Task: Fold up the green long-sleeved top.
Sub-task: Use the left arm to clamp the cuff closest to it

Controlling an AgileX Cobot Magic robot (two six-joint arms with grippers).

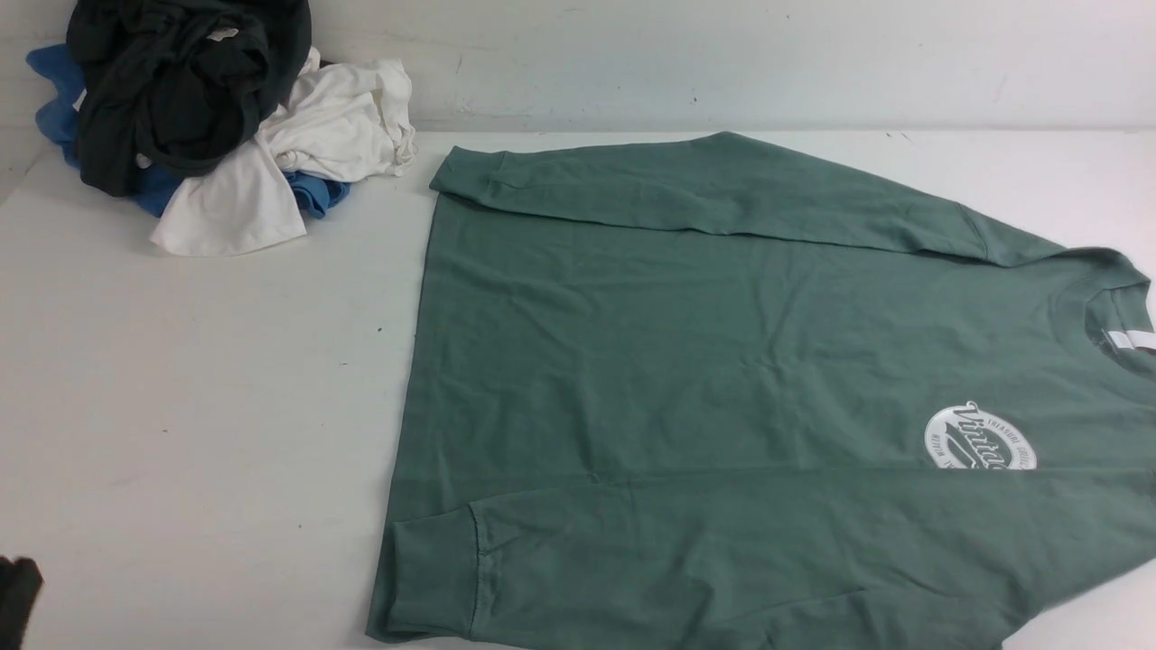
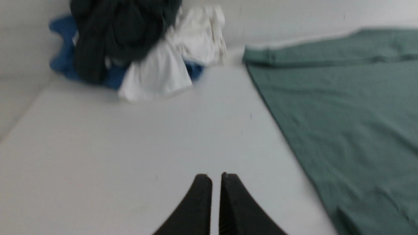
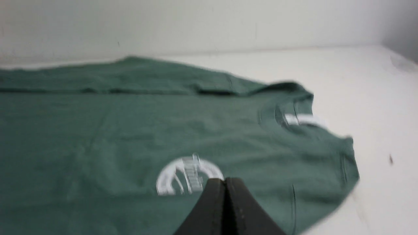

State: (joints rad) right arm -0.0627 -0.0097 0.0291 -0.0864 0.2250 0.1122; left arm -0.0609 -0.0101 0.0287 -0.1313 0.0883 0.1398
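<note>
The green long-sleeved top [image 1: 722, 361] lies flat on the white table, hem toward the left and crew neck [image 1: 1106, 302] at the right. Both sleeves are laid in over the body; their ribbed cuffs [image 1: 432, 571] end near the hem. A white oval logo [image 1: 980, 438] marks the chest. My left gripper [image 2: 216, 178] is shut and holds nothing. It hovers over bare table left of the top [image 2: 343, 114], and a dark bit of it shows at the front view's lower left corner [image 1: 16, 596]. My right gripper [image 3: 224, 181] is shut and empty, out of the front view and well short of the logo [image 3: 183, 174].
A heap of black, white and blue garments [image 1: 199, 117] sits in the far left corner against the wall, also visible in the left wrist view as the heap [image 2: 130, 49]. Bare white table [image 1: 199, 406] lies between the heap and the top's hem.
</note>
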